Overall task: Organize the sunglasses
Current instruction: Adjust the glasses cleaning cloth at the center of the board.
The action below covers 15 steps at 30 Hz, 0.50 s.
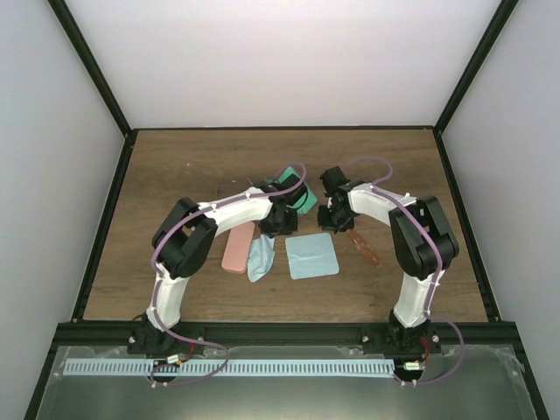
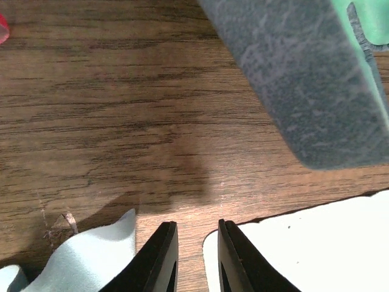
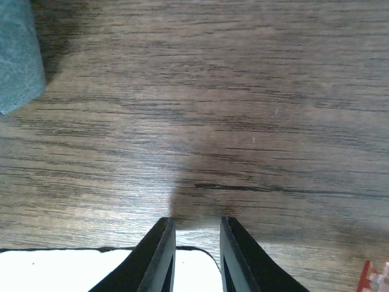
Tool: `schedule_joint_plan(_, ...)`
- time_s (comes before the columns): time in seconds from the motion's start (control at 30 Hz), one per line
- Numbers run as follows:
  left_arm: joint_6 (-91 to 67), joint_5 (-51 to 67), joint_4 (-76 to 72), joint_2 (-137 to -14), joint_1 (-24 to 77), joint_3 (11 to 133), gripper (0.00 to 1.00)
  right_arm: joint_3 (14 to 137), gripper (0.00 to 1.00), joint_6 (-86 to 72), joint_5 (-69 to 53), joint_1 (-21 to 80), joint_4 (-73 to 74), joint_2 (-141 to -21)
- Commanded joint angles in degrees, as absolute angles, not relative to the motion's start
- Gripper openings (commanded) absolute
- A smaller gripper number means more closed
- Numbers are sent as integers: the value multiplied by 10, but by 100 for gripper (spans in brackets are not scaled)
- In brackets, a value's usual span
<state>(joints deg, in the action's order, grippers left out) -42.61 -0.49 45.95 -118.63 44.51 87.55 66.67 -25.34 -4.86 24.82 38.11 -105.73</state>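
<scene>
One orange-red pair of sunglasses [image 1: 363, 247] lies on the table right of the flat cloth; its red edge shows in the right wrist view [image 3: 372, 277]. A red bit at the left wrist view's top left edge [image 2: 2, 27] may be the other pair; I cannot tell. My left gripper [image 1: 278, 220] [image 2: 194, 225] is open and empty, low over bare wood between the two cloths. My right gripper [image 1: 333, 219] [image 3: 197, 220] is open and empty, over the flat cloth's far corner, left of the orange-red sunglasses.
A pink case [image 1: 238, 248] lies left of a crumpled light blue cloth [image 1: 260, 258] [image 2: 91, 258]. A flat light blue cloth [image 1: 312, 255] [image 2: 316, 243] [image 3: 91, 271] lies in the middle. A grey-blue case with a green inside [image 1: 299, 198] [image 2: 304, 79] [image 3: 18, 55] sits behind the grippers.
</scene>
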Motion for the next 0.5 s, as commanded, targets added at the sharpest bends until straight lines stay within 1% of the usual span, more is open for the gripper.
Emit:
schedule_joint_plan(0.0, -429, -1, 458, -1187, 444, 880, 21, 672, 22, -253, -38, 256, 380, -1076)
schedule_joint_plan(0.23, -429, -4, 459, -1182, 444, 875, 22, 651, 22, -257, -39, 262, 382, -1053)
schedule_joint_plan(0.33, -429, 0, 458, -1183, 444, 875, 21, 641, 26, -260, -39, 263, 379, -1046)
schedule_joint_plan(0.47, -430, 2, 454, -1181, 445, 869, 22, 634, 28, -262, -40, 264, 381, -1034)
